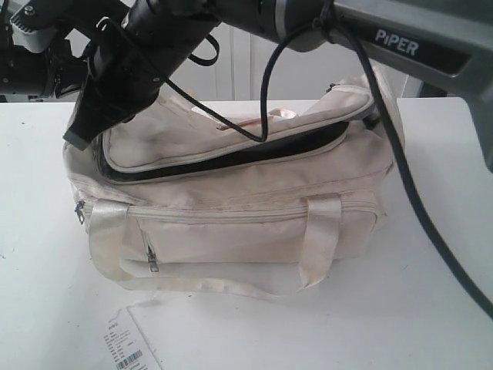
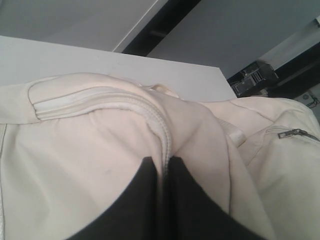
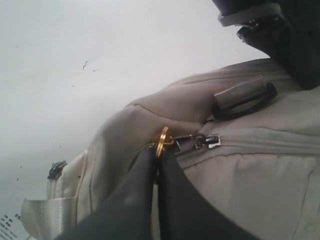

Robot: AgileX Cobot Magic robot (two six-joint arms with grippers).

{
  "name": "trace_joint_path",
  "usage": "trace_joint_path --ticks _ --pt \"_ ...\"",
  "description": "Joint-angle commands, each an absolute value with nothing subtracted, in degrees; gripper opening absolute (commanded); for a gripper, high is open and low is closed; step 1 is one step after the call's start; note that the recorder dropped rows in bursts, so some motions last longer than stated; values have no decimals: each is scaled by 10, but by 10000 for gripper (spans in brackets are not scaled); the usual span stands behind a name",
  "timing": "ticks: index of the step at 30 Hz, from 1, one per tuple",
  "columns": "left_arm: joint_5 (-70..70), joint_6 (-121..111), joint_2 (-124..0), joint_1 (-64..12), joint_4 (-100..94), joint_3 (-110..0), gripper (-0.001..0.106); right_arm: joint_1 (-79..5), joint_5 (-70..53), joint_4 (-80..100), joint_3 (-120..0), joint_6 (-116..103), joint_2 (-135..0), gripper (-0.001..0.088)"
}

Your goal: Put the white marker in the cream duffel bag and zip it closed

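The cream duffel bag (image 1: 231, 200) lies on the white table, its top zip gaping along most of its length and showing black lining (image 1: 231, 158). The white marker is out of view. My right gripper (image 1: 81, 132) reaches across to the bag's left end. In the right wrist view it (image 3: 157, 152) is shut on the gold ring charm (image 3: 163, 140) of the zipper slider (image 3: 197, 142). My left gripper (image 2: 162, 162) is shut on the bag's cream zip seam (image 2: 161, 132), pinching a ridge of fabric. Where it stands in the exterior view I cannot tell.
A white barcoded paper tag (image 1: 127, 348) lies at the table's front, left of centre. One loop handle hangs down the bag's front. The right arm and its black cable (image 1: 416, 208) cross above and beside the bag. Another dark arm part (image 3: 285, 35) hangs over the bag.
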State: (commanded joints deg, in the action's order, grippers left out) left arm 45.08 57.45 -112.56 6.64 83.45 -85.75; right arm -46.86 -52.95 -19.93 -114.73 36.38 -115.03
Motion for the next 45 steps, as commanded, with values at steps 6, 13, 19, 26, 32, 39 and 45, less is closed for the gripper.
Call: trace_joint_path --ticks 6,13,19,26,32,39,45 --pt "451 574 -1126 66 834 -857 3 -470 -553 -208 -1147 364 -1142 0" --pt "449 574 -1126 66 834 -857 3 -470 -582 -216 -1147 364 -1142 0" --pt "448 574 -1126 66 834 -857 3 -470 -612 -238 -1147 374 -1142 0" --pt "447 574 -1126 66 834 -857 3 -470 -635 -238 -1147 376 -1142 0" --pt "447 574 -1126 66 834 -857 3 -470 -651 -263 -1147 388 -1142 0" --pt "440 556 -1126 66 839 -857 102 -470 -629 -255 -1147 388 -1142 0" --pt "442 541 -1120 75 822 -857 573 -470 -599 -238 -1147 388 -1144 0"
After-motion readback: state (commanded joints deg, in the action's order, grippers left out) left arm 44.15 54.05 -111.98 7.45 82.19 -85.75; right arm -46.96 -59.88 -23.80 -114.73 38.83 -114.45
